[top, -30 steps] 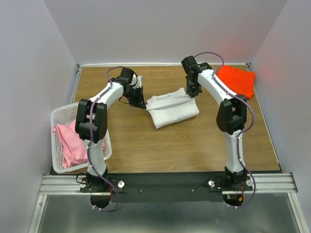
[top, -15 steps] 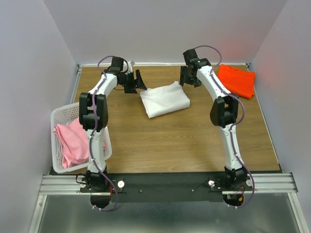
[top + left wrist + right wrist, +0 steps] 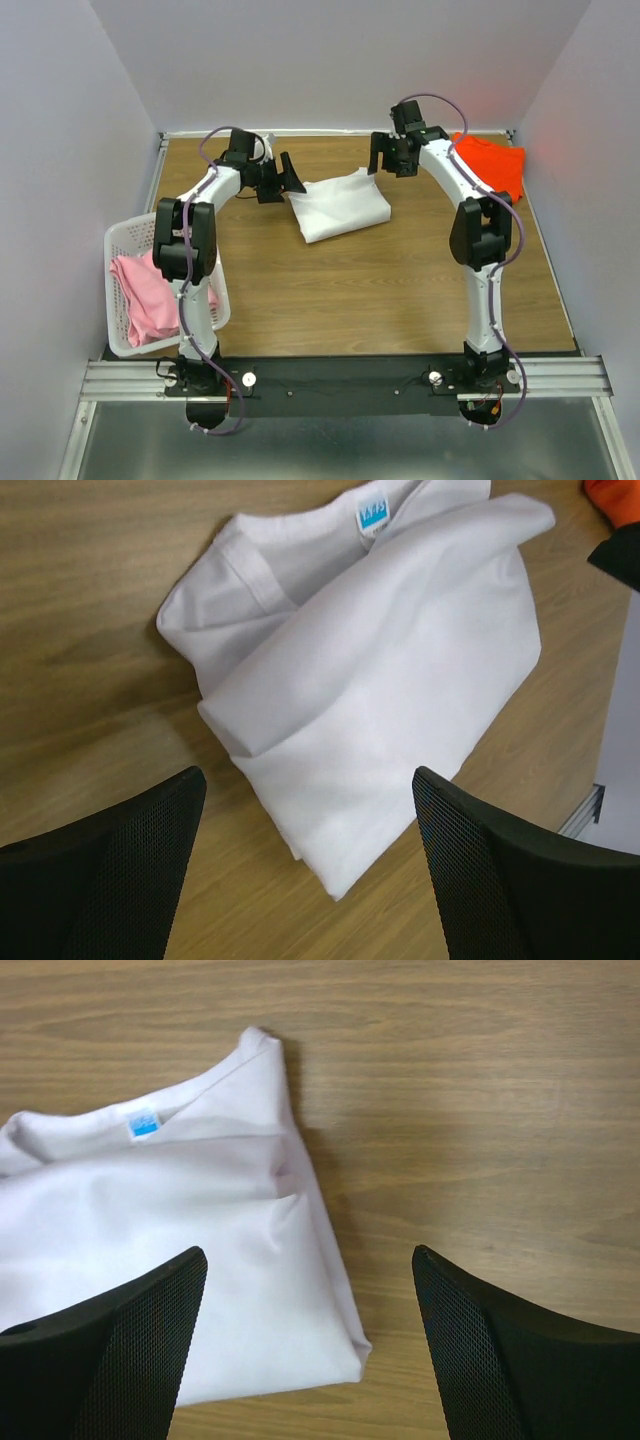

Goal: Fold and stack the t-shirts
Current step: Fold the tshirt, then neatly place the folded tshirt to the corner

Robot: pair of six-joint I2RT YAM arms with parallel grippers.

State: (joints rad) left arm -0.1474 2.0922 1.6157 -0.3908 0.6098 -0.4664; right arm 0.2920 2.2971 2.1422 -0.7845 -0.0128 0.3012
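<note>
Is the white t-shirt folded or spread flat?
Folded: the white t-shirt lies as a compact bundle, its layers doubled over at the edges.

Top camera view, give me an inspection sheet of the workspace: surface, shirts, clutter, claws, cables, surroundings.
Surface: wooden table, no stains or spills seen.
Job's things: white t-shirt folded, toward the far side of the table; orange-red t-shirt in a compact pile at the far right corner; pink t-shirt bunched in the basket. Not yet stacked.
Clutter: white lattice basket at the left edge; nothing else seen.
Claws: left claw open, just left of the white shirt, holding nothing; right claw open, by the shirt's far right corner, holding nothing.
Cables: purple cables run along both arms, apart from the shirts.
Surroundings: plain pale walls on three sides; metal rail at the near edge.
</note>
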